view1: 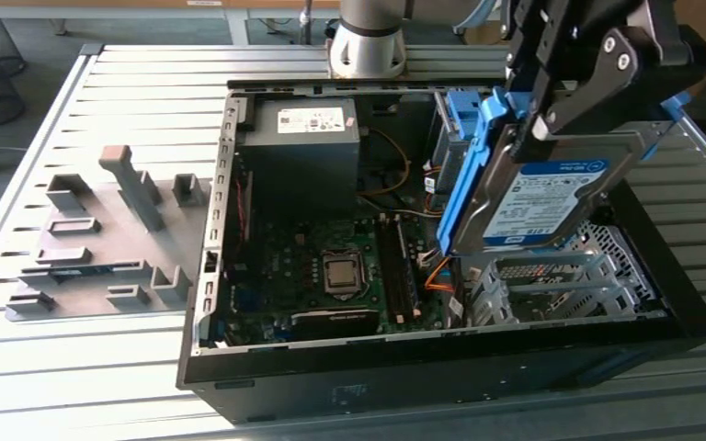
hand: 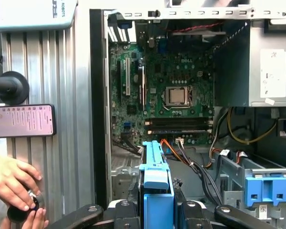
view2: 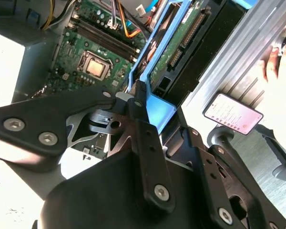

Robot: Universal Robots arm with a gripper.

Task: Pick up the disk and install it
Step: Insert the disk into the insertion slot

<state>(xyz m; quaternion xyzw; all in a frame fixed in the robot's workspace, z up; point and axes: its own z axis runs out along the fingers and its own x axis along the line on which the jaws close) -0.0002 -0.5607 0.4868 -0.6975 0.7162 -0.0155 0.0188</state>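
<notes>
In the exterior view the disk (view1: 552, 197), a silver drive with a white-and-blue label and a blue rail (view1: 467, 175) along its edge, hangs tilted above the right side of the open computer case (view1: 451, 367). My gripper (view1: 547, 124) is shut on the disk's upper end. The disk sits over the grey metal drive bay (view1: 562, 285) without touching it. In the second wrist view the disk (view2: 178, 43) shows edge-on with its green circuit board, clamped by my gripper (view2: 136, 102). In the first wrist view the disk's blue rail (hand: 156, 183) stands between my fingers (hand: 126, 210).
Inside the case lie the motherboard (view1: 328, 266), the grey power-supply box (view1: 301, 138) and blue brackets (view1: 458, 119) on the bay. A grey fixture plate (view1: 102, 239) lies at the exterior view's left. A person's hand (hand: 14, 179) and a phone (hand: 21, 120) are beside the case.
</notes>
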